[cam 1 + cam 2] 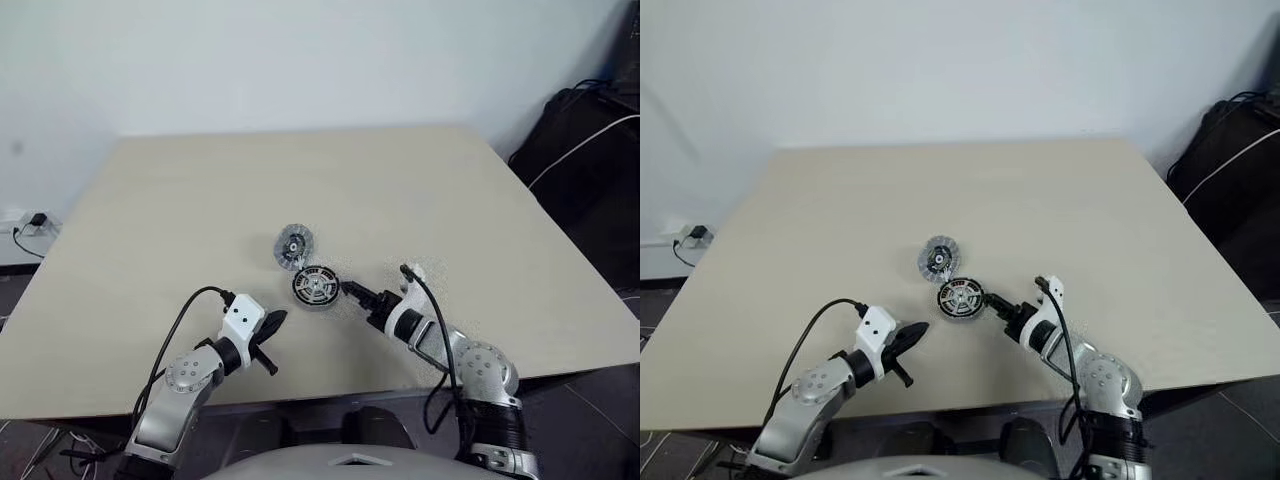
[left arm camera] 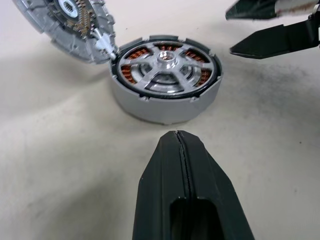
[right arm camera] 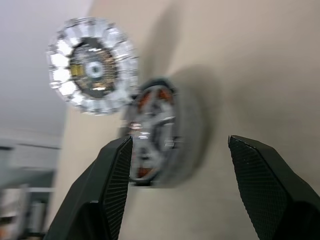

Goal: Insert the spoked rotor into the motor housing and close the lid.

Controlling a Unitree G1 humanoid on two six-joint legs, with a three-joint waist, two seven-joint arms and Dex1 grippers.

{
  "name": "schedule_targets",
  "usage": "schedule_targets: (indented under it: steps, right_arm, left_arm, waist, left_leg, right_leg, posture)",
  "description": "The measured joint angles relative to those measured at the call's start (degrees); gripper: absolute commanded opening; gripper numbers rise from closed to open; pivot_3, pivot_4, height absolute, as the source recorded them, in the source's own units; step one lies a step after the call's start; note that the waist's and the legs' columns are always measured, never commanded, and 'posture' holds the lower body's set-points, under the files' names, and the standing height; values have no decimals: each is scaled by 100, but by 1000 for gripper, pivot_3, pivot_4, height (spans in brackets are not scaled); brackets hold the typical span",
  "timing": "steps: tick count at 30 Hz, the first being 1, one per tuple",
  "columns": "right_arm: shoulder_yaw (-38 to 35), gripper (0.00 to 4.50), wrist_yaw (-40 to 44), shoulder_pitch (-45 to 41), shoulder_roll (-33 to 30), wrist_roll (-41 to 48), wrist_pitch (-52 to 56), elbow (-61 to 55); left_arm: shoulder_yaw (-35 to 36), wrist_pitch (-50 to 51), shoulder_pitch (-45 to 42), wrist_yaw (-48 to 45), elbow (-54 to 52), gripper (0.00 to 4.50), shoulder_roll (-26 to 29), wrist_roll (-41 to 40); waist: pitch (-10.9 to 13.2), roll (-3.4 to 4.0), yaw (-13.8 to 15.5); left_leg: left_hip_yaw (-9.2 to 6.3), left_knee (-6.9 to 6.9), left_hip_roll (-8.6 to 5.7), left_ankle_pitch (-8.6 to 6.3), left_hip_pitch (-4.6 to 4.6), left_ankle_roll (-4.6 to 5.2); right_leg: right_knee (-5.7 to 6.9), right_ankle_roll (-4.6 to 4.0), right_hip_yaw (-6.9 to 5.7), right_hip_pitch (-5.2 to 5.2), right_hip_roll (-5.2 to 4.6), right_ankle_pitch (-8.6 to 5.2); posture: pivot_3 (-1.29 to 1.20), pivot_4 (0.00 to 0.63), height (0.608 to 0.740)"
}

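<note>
Beige table (image 1: 180, 200), perhaps black bag (image 1: 585, 150)

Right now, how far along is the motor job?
Done: spoked rotor sits inside the motor housing. In hand: nothing; right pincer is open beside the housing, left pincer shut. Left: lid leans against the housing, not yet closed.

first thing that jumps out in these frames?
Mid-table, the motor housing with the spoked rotor already seated in it, copper windings showing between the spokes. The lid leans tilted against the housing's far side, not yet closed. The right gripper sits open just right of the housing, while the shut left gripper waits nearer the table's front edge.
</note>
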Motion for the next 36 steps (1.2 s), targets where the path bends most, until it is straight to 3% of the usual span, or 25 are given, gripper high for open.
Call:
schedule_targets:
  steps: [3,11,23,36]
  right_arm:
    - [525,2669,-5,63,-302,-821,-527,-343]
    - [2610,52,167,-350,-1136,-3394,-1931,-850]
    - [3279,19,500,-1450,-405,-4300,-1964,142]
    - [3404,19,1094,-1450,-365,-4696,-2018,892]
  left_arm:
    - [-3,-1,-50,-4,0,0,-7,0]
    - [-16,-8,-132,-12,26,0,-21,-2]
    - [-54,-15,-143,-11,48,0,-53,-1]
    - [-42,-20,48,92,47,0,-88,-1]
  waist:
    - [0,0,5]
    - [5,-11,5]
    - [11,-27,4]
    - [-4,-37,-15]
  left_leg:
    - [0,0,0,0,0,1]
    - [3,3,0,3,0,-3]
    - [4,7,0,4,-1,-6]
    - [7,7,2,8,8,-14]
  right_leg:
    - [0,1,0,0,0,-1]
    - [0,1,-2,1,2,-1]
    - [3,3,-2,3,5,2]
    - [9,1,-1,5,7,0]
  posture:
    - [0,0,740]
    - [0,0,740]
    - [0,0,740]
    - [0,0,740]
